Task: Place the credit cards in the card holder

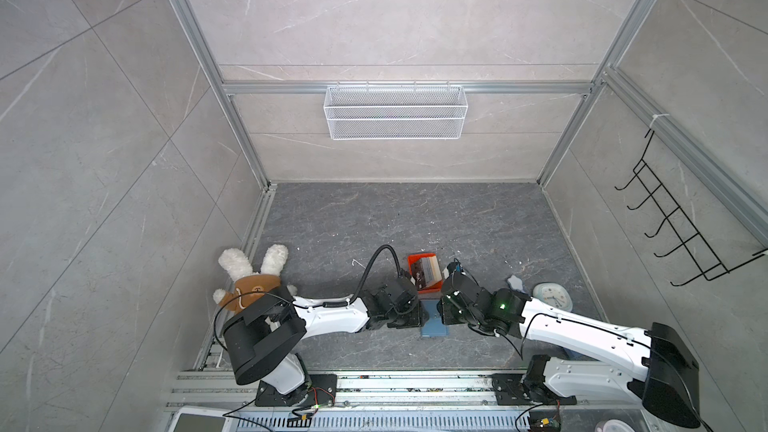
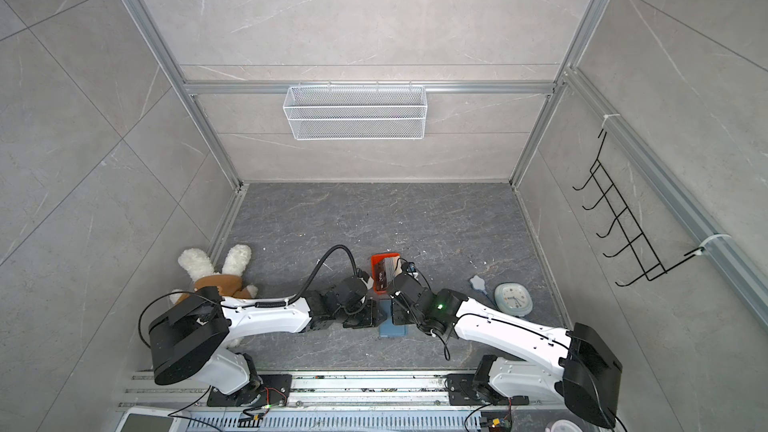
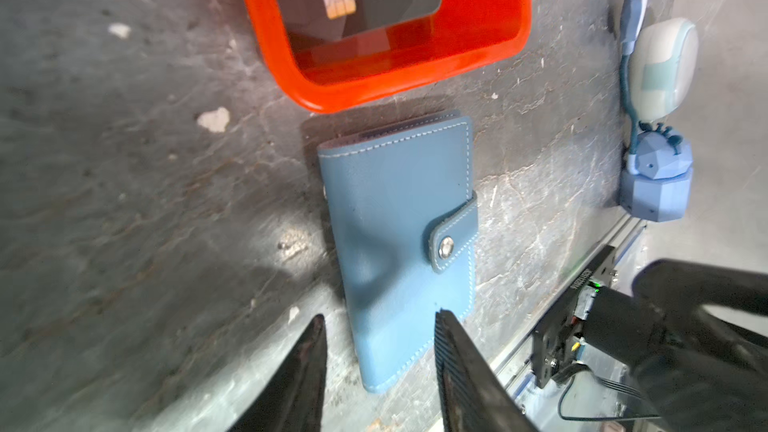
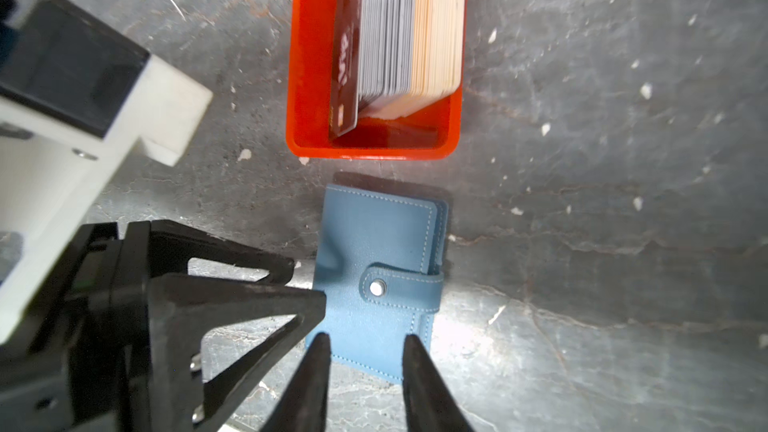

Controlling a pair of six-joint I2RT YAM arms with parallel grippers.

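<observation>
The card holder [image 3: 399,234] is a blue wallet lying flat on the dark floor, folded shut with its tab snapped; it also shows in both top views [image 1: 434,329] [image 2: 392,329] and in the right wrist view [image 4: 378,276]. The credit cards [image 4: 409,27] stand on edge as a thick stack in the orange tray [image 4: 374,153], just beyond the wallet [image 1: 426,274]. My left gripper [image 3: 380,315] hangs open over the wallet's near end, and nothing sits between its fingers. Facing it, my right gripper [image 4: 365,336] is open over the same end and holds nothing.
A plush rabbit [image 1: 249,276] lies at the left wall. A pale blue clock [image 1: 550,295] and a small blue figure [image 3: 656,176] sit to the right. A white wire basket [image 1: 395,112] hangs on the back wall, and a black hook rack [image 1: 673,218] on the right wall.
</observation>
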